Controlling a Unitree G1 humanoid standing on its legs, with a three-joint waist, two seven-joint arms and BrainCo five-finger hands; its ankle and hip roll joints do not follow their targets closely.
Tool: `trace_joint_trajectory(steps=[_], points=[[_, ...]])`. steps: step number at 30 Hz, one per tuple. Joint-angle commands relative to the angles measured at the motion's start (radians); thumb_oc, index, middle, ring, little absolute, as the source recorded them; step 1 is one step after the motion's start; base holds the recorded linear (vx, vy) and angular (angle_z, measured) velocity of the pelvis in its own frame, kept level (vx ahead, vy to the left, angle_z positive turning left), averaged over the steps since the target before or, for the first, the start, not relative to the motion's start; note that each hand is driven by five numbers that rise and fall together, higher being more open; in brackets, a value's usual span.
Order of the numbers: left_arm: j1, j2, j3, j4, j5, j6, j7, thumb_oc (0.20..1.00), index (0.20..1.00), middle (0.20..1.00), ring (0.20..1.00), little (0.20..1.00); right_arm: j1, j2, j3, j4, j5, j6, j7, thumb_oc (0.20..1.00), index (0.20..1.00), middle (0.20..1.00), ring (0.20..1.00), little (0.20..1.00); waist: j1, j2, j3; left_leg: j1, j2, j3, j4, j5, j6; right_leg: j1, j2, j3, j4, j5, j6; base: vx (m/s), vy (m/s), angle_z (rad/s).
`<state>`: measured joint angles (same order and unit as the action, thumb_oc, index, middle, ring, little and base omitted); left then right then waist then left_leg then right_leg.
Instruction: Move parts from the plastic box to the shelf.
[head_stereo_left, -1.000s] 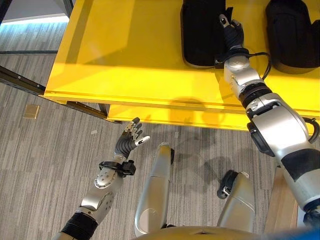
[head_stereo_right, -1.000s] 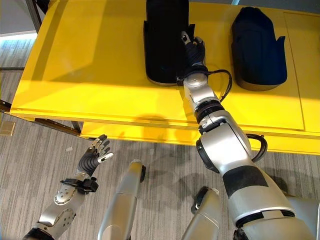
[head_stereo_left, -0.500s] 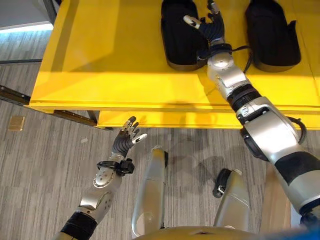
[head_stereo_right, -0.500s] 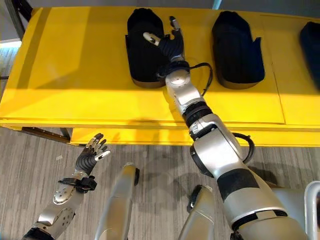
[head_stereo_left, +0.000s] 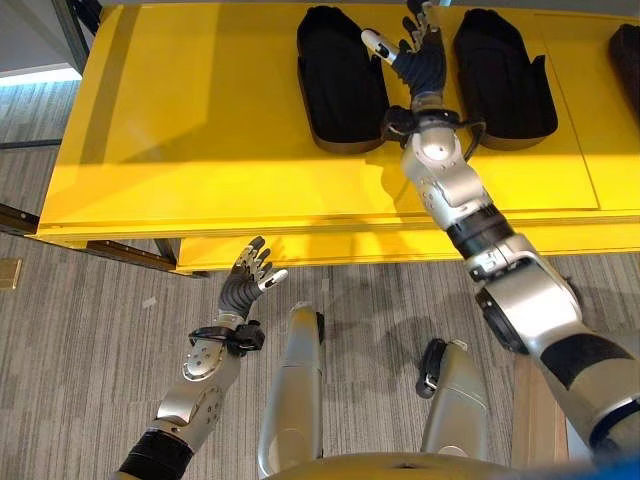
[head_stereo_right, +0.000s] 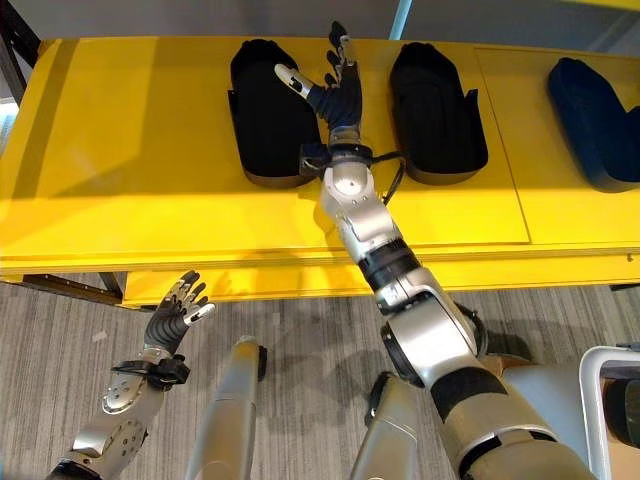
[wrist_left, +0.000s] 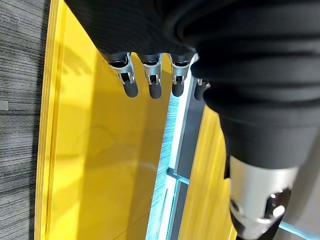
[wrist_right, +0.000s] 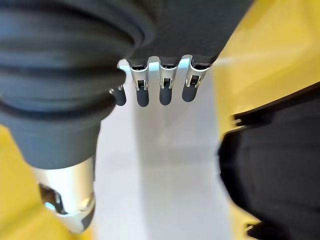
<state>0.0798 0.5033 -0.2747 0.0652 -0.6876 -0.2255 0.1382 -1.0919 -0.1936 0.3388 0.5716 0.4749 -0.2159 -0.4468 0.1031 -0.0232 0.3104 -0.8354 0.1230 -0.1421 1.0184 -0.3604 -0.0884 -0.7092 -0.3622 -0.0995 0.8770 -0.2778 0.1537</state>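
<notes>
Grey striped carpet floor (head_stereo_left: 80, 330) below, bright yellow flat shelf (head_stereo_left: 200, 130) ahead. Right hand (head_stereo_right: 335, 95) stretched far over shelf, fingers spread and straight, thumb out, holding nothing. Black moulded plastic part (head_stereo_right: 262, 110) just beside its thumb side, second black moulded part (head_stereo_right: 435, 110) just beside its other side, both lying on shelf; dark blue moulded part (head_stereo_right: 595, 120) well apart further right. Left hand (head_stereo_left: 245, 285) raised low before shelf front edge, fingers loosely spread, empty. No legible writing.
</notes>
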Motion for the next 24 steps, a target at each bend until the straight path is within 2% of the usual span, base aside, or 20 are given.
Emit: trace_joint_trajectory(steps=[1,14,24], points=[[-0.01,0.014,-0.022,-0.008,-0.001,-0.034,0.012,1.0,1.0,1.0,1.0,1.0,-0.011,-0.008,-0.039,0.018,-0.057,-0.057,-0.021,1.0,1.0,1.0,1.0,1.0,0.034,-0.018,-0.016,-0.039,0.01,-0.008,-0.008,0.039,0.031,-0.059,0.021,0.042,0.09,-0.021,-0.073,0.0,0.0,0.0],[0.002,-0.01,-0.007,-0.015,0.026,-0.035,0.025,1.0,1.0,1.0,1.0,1.0,0.25,0.015,-0.075,-0.123,-0.075,-0.067,-0.003,1.0,1.0,1.0,1.0,1.0,0.013,-0.007,0.014,-0.041,0.013,-0.003,-0.004,0.043,0.029,-0.061,0.023,0.048,0.098,-0.023,-0.074,0.0,0.0,0.0],[0.005,-0.009,-0.014,-0.026,0.028,-0.039,0.029,1.0,1.0,1.0,1.0,1.0,0.244,0.064,-0.05,-0.061,-0.061,-0.063,0.008,1.0,1.0,1.0,1.0,1.0,0.016,-0.001,0.018,-0.054,0.012,-0.003,0.0,0.046,0.028,-0.076,0.023,0.053,0.106,-0.02,-0.075,0.0,0.0,0.0]])
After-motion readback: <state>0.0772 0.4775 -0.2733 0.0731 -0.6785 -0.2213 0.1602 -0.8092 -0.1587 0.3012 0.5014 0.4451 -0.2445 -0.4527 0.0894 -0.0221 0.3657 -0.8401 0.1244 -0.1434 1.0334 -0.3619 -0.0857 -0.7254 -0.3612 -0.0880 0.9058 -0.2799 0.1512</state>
